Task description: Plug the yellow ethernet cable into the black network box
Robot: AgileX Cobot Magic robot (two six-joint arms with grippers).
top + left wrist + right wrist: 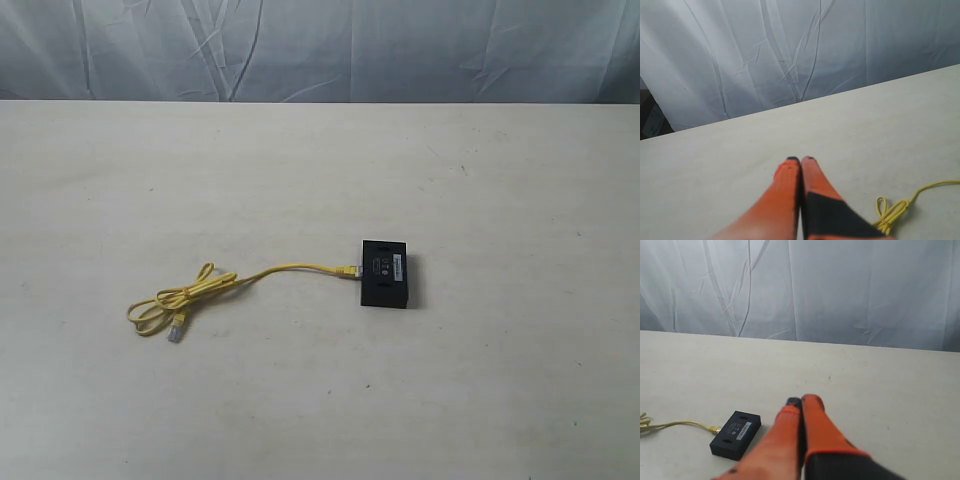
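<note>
Off-white and matt, the broad flat bench (300,150) is carrying everything. Near its middle the small flat black plastic network box (386,273) is lying label up. The thin bright-yellow ethernet cable (290,265) is running from a loose loop on the left of the exterior view to the box's left side. Its near plug (349,270) is sitting right at that side; whether it is fully seated I cannot tell. The free plug (177,331) is resting beside the loop.

The left arm's orange fingers (785,180) and the right arm's orange fingers (812,412) are pressing together, holding nothing, well apart from cable and box.

To finish well, I would be bracing the box from its far side with the right arm. The left would be pinching the plug body, not the cord, and pushing it squarely along the port until it latches.

Only the exterior view is showing both cable ends, and it is showing no arms. The left wrist view is catching just the cable's loop (892,212). The right wrist view is showing the box (736,434) and the plug against it (715,429).
</note>
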